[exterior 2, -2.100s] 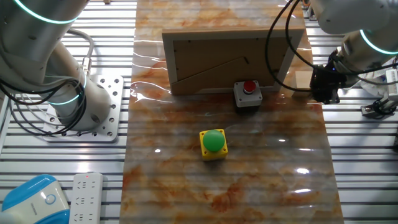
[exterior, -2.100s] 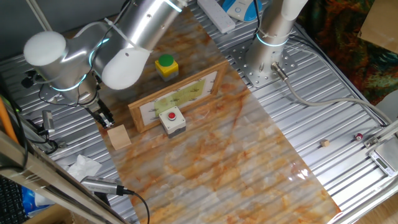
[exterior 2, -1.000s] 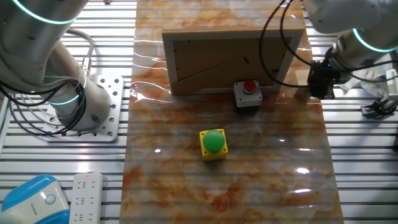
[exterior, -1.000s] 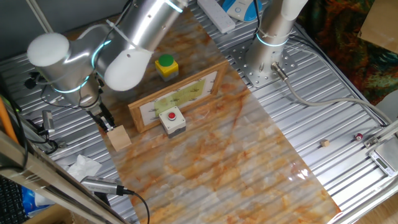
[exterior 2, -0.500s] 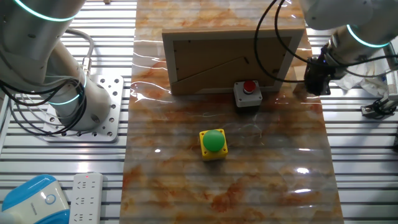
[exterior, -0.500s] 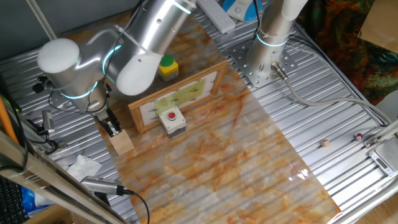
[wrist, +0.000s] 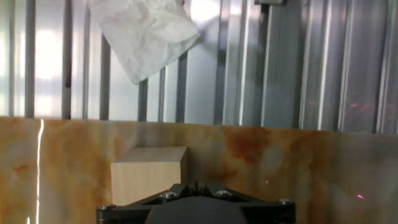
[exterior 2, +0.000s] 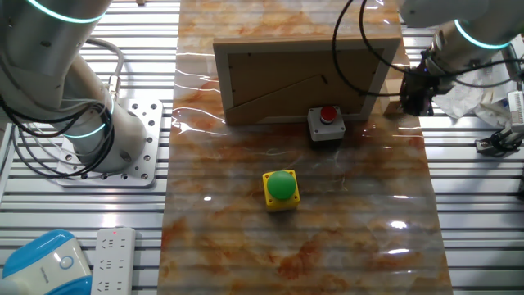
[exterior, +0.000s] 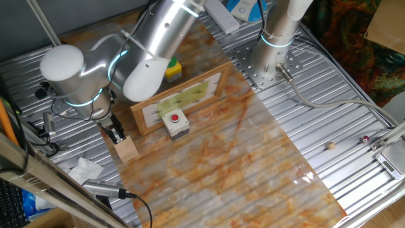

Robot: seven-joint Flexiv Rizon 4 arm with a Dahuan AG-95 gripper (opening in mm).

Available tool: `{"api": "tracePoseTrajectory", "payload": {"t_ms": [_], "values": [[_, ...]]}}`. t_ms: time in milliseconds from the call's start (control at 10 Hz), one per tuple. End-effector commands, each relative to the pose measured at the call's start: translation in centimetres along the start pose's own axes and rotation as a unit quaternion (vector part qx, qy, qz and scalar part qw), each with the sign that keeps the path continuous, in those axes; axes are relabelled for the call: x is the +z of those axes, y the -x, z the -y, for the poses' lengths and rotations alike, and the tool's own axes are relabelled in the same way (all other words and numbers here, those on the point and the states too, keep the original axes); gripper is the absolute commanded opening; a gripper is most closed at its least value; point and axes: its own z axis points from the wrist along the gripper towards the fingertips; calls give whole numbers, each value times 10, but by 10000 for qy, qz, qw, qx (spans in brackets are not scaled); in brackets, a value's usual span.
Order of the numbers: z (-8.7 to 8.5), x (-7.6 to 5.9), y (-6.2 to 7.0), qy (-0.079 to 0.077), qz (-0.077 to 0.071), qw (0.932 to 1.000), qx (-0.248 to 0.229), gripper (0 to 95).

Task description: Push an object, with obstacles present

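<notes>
The cube sits flat, square to the mat edge, with no long axis. The fingers touch its side; they are closed. The panel stands nearby.

No text, label, brand, number or sign can be read in any of the views. The framed panel bears faint marks on its pale face, too small and blurred to make out as writing.
</notes>
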Motion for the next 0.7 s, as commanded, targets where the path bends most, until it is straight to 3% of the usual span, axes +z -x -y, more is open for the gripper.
{"api": "tracePoseTrajectory", "payload": {"t_ms": [100, 700], "values": [[-4, 1, 0, -4, 7, 10000, 24, 0], [-31, 5, -3, -89, 43, 9998, 189, 0]]}}
